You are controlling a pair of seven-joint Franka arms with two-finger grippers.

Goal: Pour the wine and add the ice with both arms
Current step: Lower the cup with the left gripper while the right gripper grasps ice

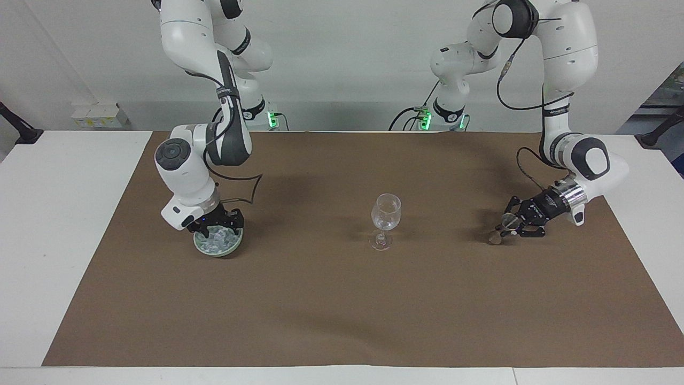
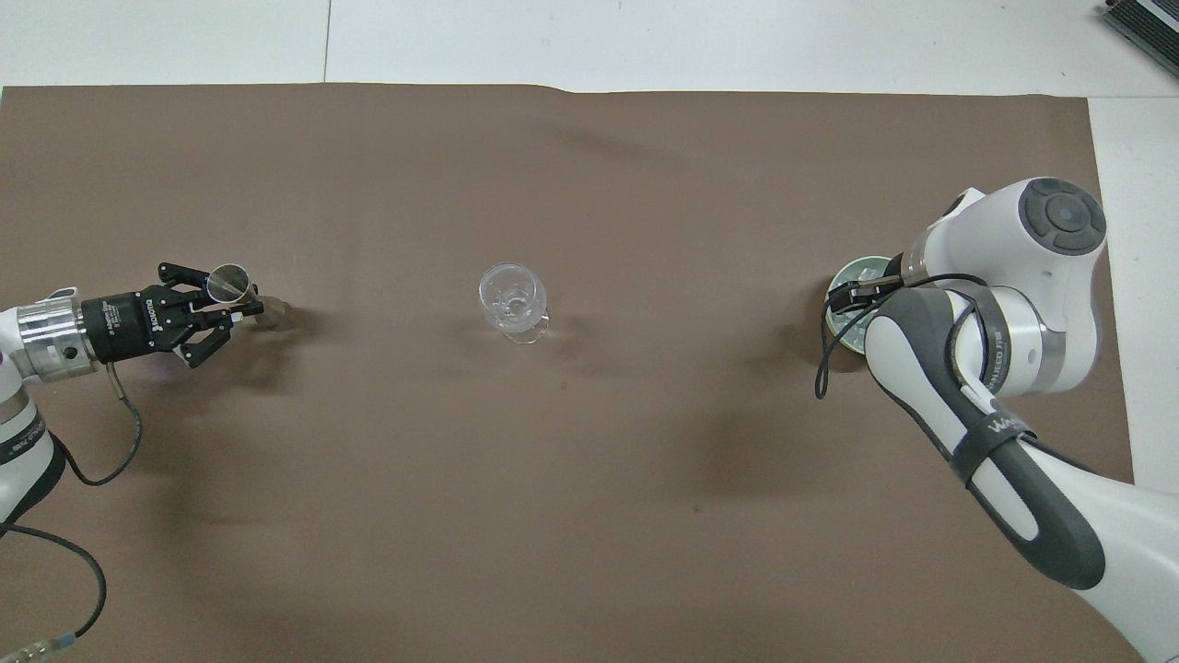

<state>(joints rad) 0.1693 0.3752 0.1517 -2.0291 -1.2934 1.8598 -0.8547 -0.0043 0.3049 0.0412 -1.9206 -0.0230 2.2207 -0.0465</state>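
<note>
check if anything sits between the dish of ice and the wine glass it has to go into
Nothing visible does. The stretch of brown mat between the dish of ice and the wine glass is bare. The right end effector is down at the ice; the left end effector holds a small tilted glass toward its own end.

The table has a white top. A brown paper sheet covers its middle, leaving white strips bare at both end edges. A white box sits off the robots' edge, toward the right arm's end. A dark slatted object shows at the corner farthest from the robots, same end
</note>
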